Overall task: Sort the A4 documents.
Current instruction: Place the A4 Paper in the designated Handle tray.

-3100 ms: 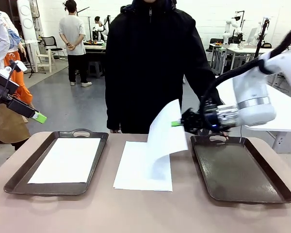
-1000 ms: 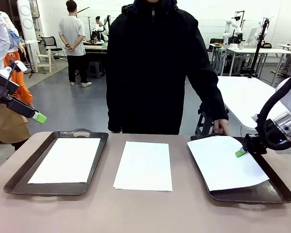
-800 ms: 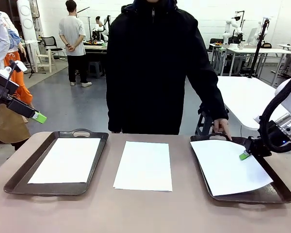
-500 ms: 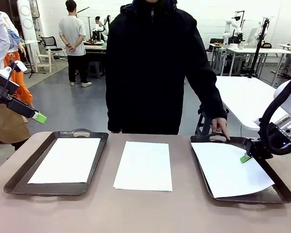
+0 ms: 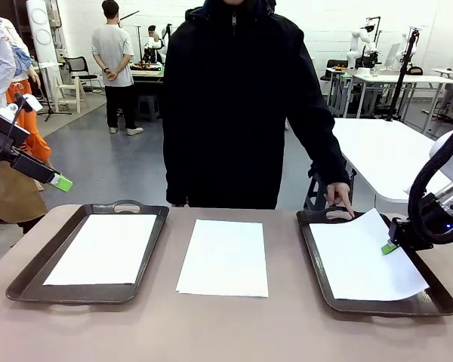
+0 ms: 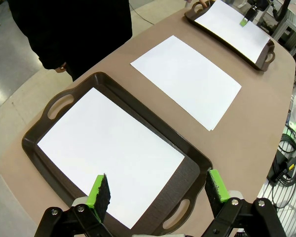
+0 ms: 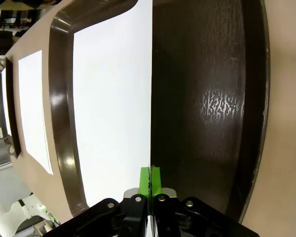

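Since the frame half a second back, the right tool [image 5: 390, 246] is sitting a little further toward the robot's right. The held A4 document [image 5: 359, 260] is displaced with it, so more of the dark floor along the left wall of the right tray [image 5: 311, 253] is showing. The sheet's far corner is now standing higher than before.

Right tool: jaws are pressing together on the right-hand edge of this sheet. In the right wrist view the green pads are meeting on the paper, which is seen edge-on. White sheet is lying to one side of the pads, bare tray floor to the other.

The held sheet is lying mostly inside the right tray, skewed to its walls. Its far right corner is reaching over the tray's rim.

The person's hand [image 5: 338, 197] is reaching down to the far end of this tray, fingertips by the handle [image 5: 326, 214].

Left tool [image 6: 158, 190]: jaws are standing wide apart, gripping nothing, hanging above the left tray [image 5: 26, 283].

A second A4 document [image 5: 102, 249] is lying flat inside the left tray. A third A4 document [image 5: 224, 256] is lying flat on the bare counter [image 5: 226, 332] between the two trays, touching neither.
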### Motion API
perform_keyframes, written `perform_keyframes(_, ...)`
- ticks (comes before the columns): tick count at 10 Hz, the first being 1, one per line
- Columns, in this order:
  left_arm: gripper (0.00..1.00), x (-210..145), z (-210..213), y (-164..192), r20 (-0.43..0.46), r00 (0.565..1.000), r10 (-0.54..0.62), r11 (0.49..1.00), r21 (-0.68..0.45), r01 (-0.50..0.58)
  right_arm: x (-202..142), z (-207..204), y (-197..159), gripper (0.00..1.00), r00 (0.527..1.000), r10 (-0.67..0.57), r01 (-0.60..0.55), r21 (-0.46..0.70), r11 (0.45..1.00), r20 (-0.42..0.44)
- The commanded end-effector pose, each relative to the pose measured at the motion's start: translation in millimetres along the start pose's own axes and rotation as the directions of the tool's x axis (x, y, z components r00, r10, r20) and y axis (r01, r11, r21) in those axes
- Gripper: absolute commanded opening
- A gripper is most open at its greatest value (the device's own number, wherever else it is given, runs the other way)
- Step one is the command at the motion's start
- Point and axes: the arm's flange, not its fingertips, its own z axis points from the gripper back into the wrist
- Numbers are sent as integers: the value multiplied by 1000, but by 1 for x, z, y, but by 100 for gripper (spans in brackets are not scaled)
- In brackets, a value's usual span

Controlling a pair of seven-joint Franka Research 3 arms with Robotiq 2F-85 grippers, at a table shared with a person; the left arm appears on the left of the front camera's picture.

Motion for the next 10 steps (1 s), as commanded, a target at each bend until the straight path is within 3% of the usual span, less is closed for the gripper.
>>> perform_keyframes(1, 100, -1, 0, -1, -9, 1000, -12, 1000, 4, 12, -3, -5, 8, 1, 1000, -12, 12, 6, 1000, -8)
perform_keyframes(6, 100, -1, 0, -1, -9, 1000, -12, 1000, 4, 12, 6, -6, 17, 1, 999, 14, -15, -19, 1000, -42)
perform_keyframes(10, 100, -1, 0, -1, -9, 1000, -12, 1000, 4, 12, 2, -5, 22, 35, 997, 15, -25, -129, 991, -80)
